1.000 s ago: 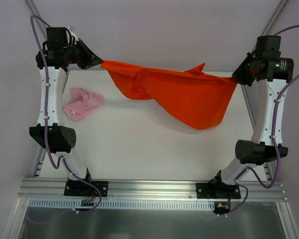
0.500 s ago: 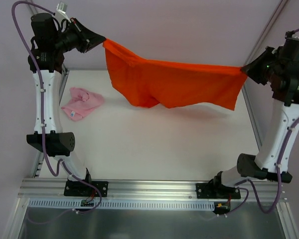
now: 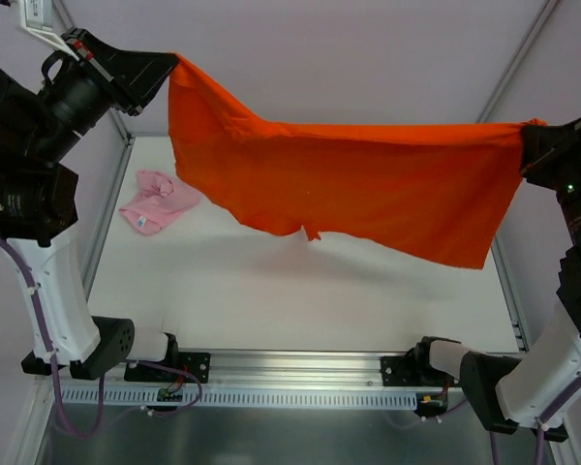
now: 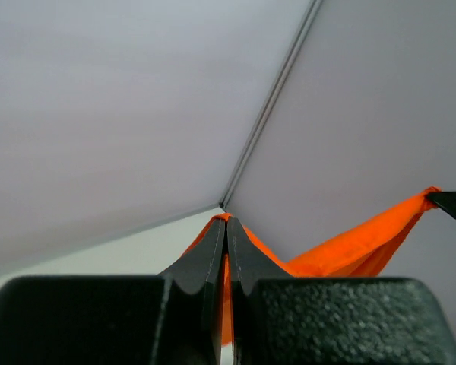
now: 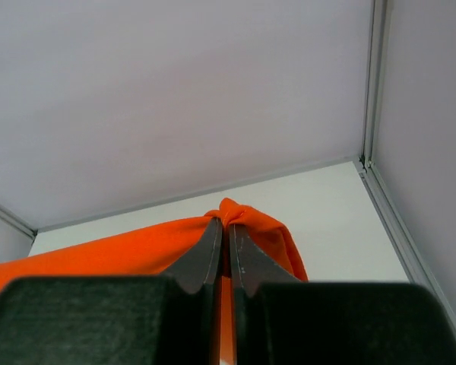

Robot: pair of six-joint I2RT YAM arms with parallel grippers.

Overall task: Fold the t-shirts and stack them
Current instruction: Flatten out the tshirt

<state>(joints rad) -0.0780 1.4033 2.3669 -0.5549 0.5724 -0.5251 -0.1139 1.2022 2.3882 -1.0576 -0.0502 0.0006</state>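
The large orange-red t-shirt (image 3: 349, 184) hangs stretched high above the table between both arms. My left gripper (image 3: 171, 66) is shut on its upper left corner; in the left wrist view orange cloth (image 4: 342, 251) runs between the closed fingers (image 4: 205, 262) of that gripper (image 4: 226, 226). My right gripper (image 3: 529, 136) is shut on the upper right corner, and the cloth (image 5: 121, 255) bunches at the tips of that gripper (image 5: 226, 225). The shirt's lower edge sags toward the right. The small pale pink t-shirt (image 3: 158, 201) lies crumpled on the table at the left.
The white table (image 3: 290, 291) is bordered by aluminium rails (image 3: 300, 368) at the near edge and by side rails. Grey enclosure walls (image 3: 349, 58) stand behind and beside it. Both arm bases (image 3: 165, 366) sit on the near rail.
Both arms have risen and spread outward, lifting the orange-red t-shirt higher and pulling it out wide and flat. The pink t-shirt has not moved.
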